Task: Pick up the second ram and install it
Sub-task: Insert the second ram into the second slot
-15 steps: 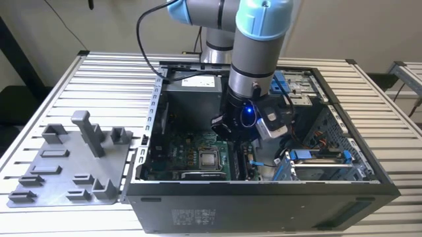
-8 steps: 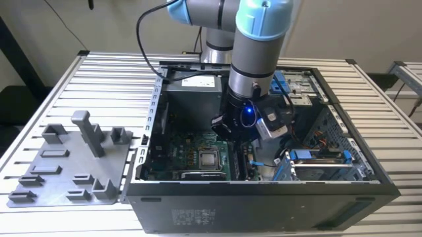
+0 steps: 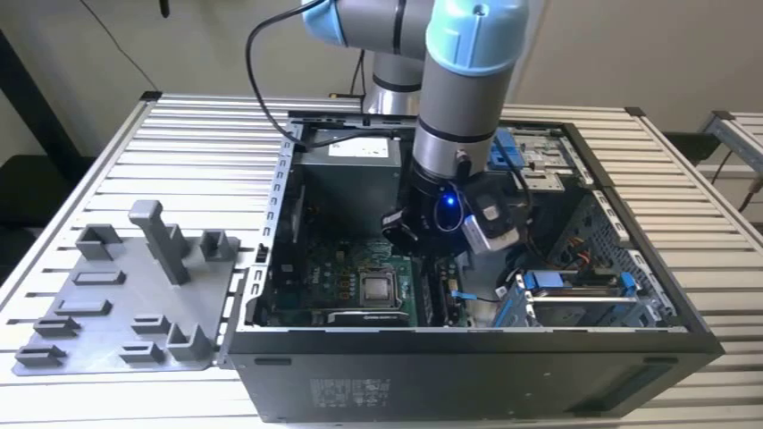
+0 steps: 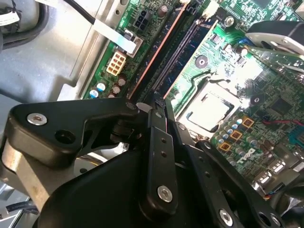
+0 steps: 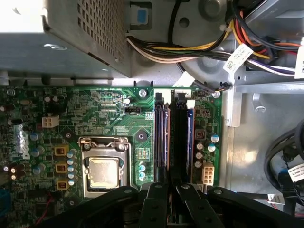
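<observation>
The open computer case (image 3: 477, 362) lies on its side on the slatted bench (image 3: 191, 134), and the arm reaches down into it from above. Inside, the room is narrow. The power supply (image 3: 348, 165) closes the far end, and the drive cage (image 3: 578, 299) with blue parts stands at the exterior view's right. A bundle of cables (image 5: 190, 47) runs along the wall beyond the motherboard (image 5: 104, 109). At the exterior view's left a grey holder tray (image 3: 131, 299) lies on the bench just beside the case.

The hand (image 5: 171, 190) hangs low over the middle of the 2 pairs of memory slots (image 5: 173, 137), beside the processor socket (image 5: 103, 171). The second ram (image 4: 156, 52) shows in the second wrist view as a thin stick on its edge, with a copper-coloured line. It stands at the slots, and its long axis runs along them, from the hand toward the power supply end. The hand is clenched on it.
</observation>
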`<state>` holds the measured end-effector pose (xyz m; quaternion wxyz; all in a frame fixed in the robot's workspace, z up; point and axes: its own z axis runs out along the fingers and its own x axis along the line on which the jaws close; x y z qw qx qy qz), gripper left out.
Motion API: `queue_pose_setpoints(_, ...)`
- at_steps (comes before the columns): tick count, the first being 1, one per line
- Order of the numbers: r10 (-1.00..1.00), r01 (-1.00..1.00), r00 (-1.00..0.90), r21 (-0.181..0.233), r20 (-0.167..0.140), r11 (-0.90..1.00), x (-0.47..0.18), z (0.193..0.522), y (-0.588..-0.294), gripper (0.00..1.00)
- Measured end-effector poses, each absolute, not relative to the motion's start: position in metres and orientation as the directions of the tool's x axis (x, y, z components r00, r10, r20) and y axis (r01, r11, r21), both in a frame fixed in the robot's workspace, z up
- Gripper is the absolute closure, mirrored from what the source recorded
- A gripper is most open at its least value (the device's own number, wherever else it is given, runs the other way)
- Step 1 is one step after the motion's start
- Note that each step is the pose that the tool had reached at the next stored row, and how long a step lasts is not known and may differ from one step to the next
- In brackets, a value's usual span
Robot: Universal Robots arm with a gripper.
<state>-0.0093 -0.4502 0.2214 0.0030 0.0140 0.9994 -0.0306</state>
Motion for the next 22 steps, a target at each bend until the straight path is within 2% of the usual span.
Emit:
queue_pose_setpoints(16, 0.028, 0.028, -1.0, -0.062, -0.007, 0.998, -0.0093, 0.2167, -0.4504, 0.86)
queue_pose_setpoints(18, 0.028, 0.028, -1.0, -0.061, -0.007, 0.998, -0.0093, 0.2166, -0.4504, 0.85)
queue_pose_setpoints(19, 0.028, 0.028, -1.0, -0.061, -0.007, 0.998, -0.0093, 0.2166, -0.4503, 0.78)
queue_pose_setpoints(22, 0.028, 0.028, -1.0, -0.062, -0.007, 0.998, -0.0093, 0.2244, -0.4503, 0.78)
